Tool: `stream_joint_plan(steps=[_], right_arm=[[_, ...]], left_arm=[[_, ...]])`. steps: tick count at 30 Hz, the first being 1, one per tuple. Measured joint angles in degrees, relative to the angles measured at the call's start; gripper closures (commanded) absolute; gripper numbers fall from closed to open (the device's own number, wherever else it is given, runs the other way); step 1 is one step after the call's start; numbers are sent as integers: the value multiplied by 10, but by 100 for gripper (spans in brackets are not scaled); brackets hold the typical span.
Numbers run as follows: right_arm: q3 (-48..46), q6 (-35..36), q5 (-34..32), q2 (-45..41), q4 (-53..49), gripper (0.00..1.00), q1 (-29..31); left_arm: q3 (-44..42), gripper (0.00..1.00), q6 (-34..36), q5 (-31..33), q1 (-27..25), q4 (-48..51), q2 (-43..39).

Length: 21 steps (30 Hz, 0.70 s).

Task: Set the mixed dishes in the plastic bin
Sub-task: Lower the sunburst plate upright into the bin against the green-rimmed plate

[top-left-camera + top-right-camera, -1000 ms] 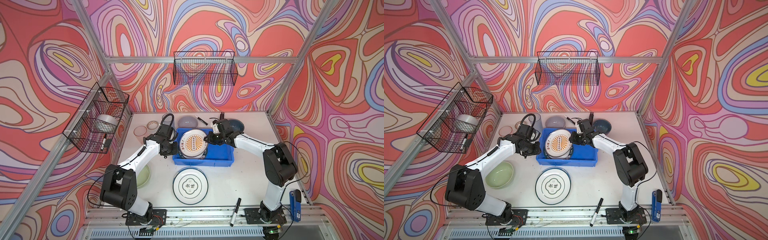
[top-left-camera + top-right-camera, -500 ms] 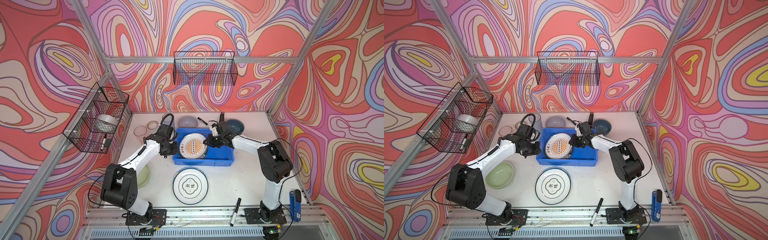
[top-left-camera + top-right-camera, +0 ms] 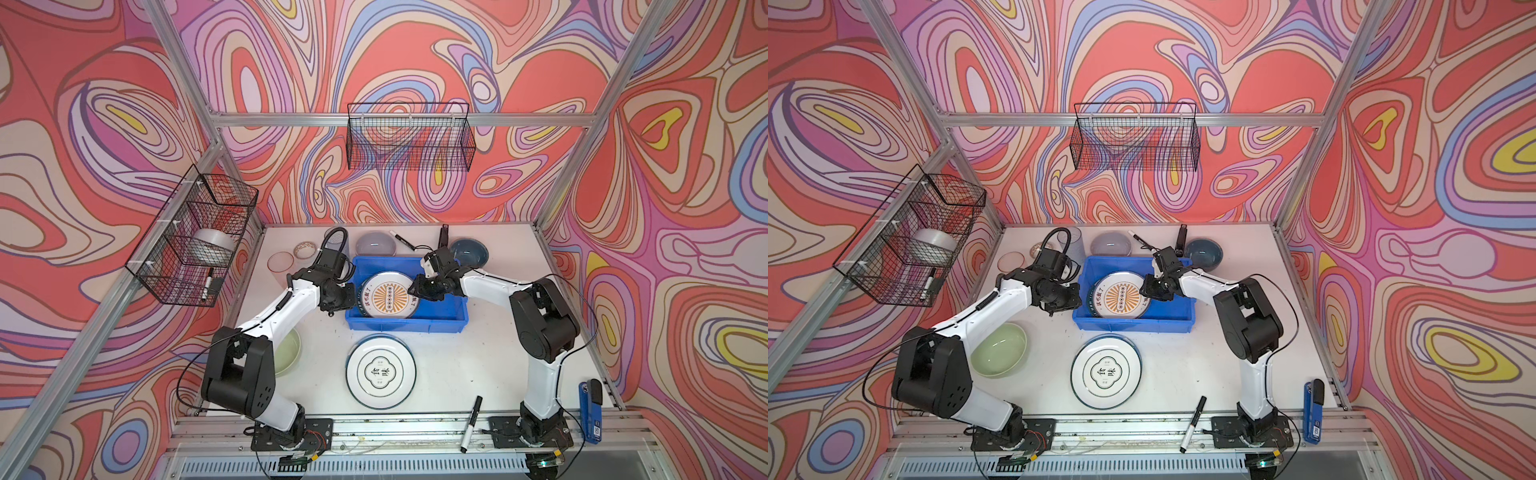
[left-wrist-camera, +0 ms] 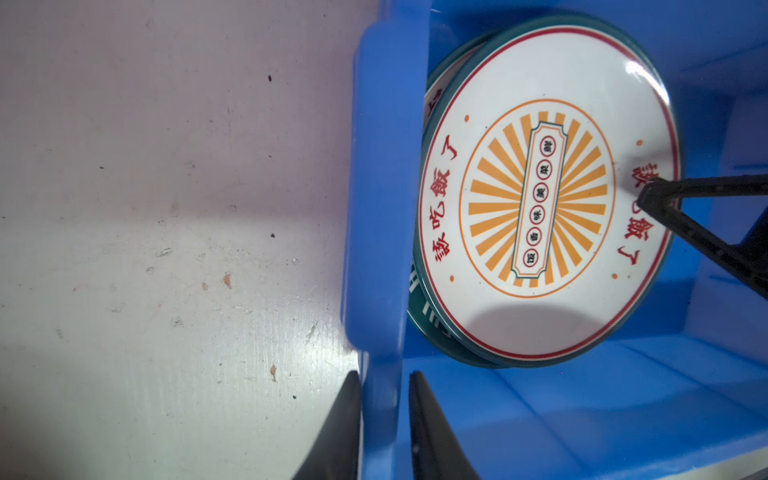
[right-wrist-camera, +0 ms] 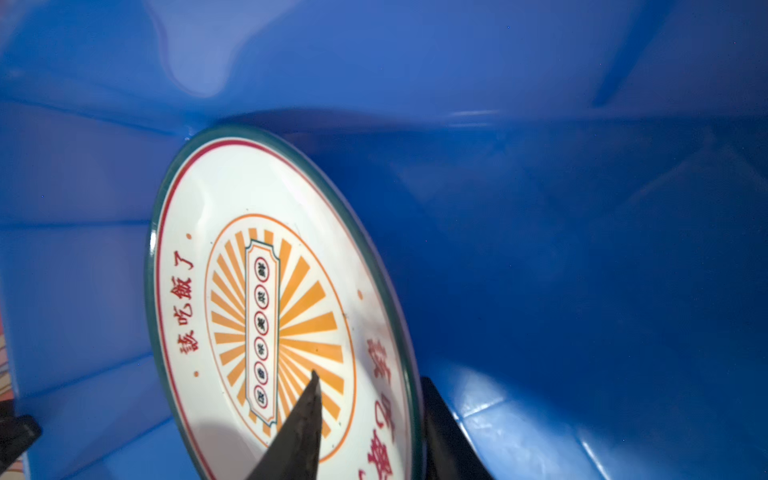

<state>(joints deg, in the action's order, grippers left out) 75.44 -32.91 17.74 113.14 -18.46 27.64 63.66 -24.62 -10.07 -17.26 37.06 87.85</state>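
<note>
The blue plastic bin stands mid-table. An orange sunburst plate lies tilted inside it on a dark green-rimmed plate. My left gripper is shut on the bin's left wall. My right gripper is open, its fingers standing apart either side of the sunburst plate's rim. On the table sit a teal-rimmed lettered plate, a green bowl, a lavender bowl, a dark blue bowl and a pink tumbler.
A small dish with a patterned rim lies beside the pink tumbler. One marker rests at the front edge, another behind the bin. A blue tool lies at the front right. Black wire baskets hang on the walls.
The right gripper has lowered the sunburst plate further into the bin and its jaws have spread apart. The left gripper keeps its hold on the bin wall.
</note>
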Motion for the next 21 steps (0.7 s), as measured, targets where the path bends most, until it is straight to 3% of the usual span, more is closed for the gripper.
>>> stream_joint_plan(steps=[5,21], right_arm=[[16,13,-28,0,-21,46,14],[73,34,-95,40,-76,37,55]], left_arm=[[0,75,0,-1,0,0,0],[0,75,0,-9,0,0,0]])
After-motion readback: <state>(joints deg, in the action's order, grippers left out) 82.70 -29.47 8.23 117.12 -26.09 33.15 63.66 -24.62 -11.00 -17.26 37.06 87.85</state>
